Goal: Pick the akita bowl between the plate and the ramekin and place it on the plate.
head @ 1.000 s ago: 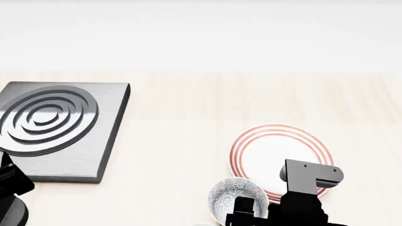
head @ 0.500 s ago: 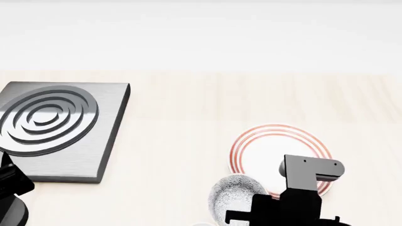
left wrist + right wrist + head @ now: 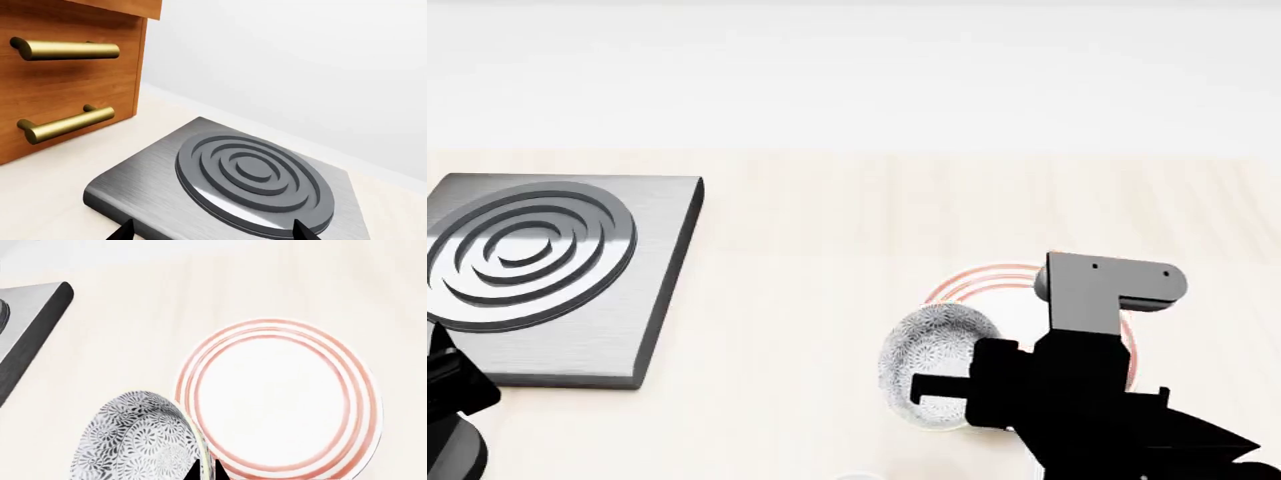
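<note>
My right gripper (image 3: 209, 472) is shut on the rim of the akita bowl (image 3: 133, 440), one fingertip on each side of the thin edge. In the head view the speckled akita bowl (image 3: 928, 345) hangs tilted on its side, patterned inside facing up, in the right gripper (image 3: 926, 392). It sits over the left edge of the red-ringed plate (image 3: 994, 280). The plate (image 3: 280, 400) lies flat and bare on the pale wood counter. A pale sliver (image 3: 854, 477) at the bottom edge may be the ramekin. My left gripper (image 3: 211, 232) is open above the burner.
A steel burner slab (image 3: 574, 330) with dark concentric rings lies at the left of the counter (image 3: 827, 220). Wooden drawers with brass handles (image 3: 63, 49) stand beyond it in the left wrist view. A white wall backs the counter.
My right gripper has risen and moved forward with the bowl. The bowl has tipped onto its side and now overlaps the plate's left edge. The left arm has not moved.
</note>
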### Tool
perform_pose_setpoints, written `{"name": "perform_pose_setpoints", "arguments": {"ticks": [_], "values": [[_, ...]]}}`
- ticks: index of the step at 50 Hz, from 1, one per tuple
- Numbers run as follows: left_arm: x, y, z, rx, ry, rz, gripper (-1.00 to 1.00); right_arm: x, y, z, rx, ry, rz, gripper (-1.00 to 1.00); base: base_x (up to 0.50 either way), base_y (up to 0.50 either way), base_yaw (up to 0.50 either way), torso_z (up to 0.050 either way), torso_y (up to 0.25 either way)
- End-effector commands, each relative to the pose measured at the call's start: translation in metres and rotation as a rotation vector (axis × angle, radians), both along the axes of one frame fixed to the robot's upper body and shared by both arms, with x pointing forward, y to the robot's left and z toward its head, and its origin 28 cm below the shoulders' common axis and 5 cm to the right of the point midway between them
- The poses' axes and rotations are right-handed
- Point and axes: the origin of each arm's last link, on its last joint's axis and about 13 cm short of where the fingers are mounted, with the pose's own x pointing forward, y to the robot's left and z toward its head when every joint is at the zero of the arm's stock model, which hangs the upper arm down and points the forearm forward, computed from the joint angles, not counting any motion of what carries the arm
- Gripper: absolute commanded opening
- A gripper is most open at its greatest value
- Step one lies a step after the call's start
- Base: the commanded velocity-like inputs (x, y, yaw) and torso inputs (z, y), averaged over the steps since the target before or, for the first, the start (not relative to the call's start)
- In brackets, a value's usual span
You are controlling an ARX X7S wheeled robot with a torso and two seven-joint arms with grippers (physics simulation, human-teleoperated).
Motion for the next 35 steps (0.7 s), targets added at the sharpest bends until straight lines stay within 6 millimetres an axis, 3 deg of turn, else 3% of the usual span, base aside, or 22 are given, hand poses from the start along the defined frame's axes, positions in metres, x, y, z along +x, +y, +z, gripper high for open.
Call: {"name": "perform_pose_setpoints", "arguments": {"ticks": [1,35], "values": [[-0.001,0.000,0.001,-0.001,0.001,0.000,1.00,0.008,-0.001,0.021,0.012,-0.053,-0.020,-1.00,0.00,0.00,0.00,0.000,0.000],[0.000,0.000,0.000,0.005,-0.002,-0.001,1.00,0.050,-0.010,0.041,0.067,-0.112,-0.145,-1.00,0.00,0.00,0.00,0.000,0.000]]}}
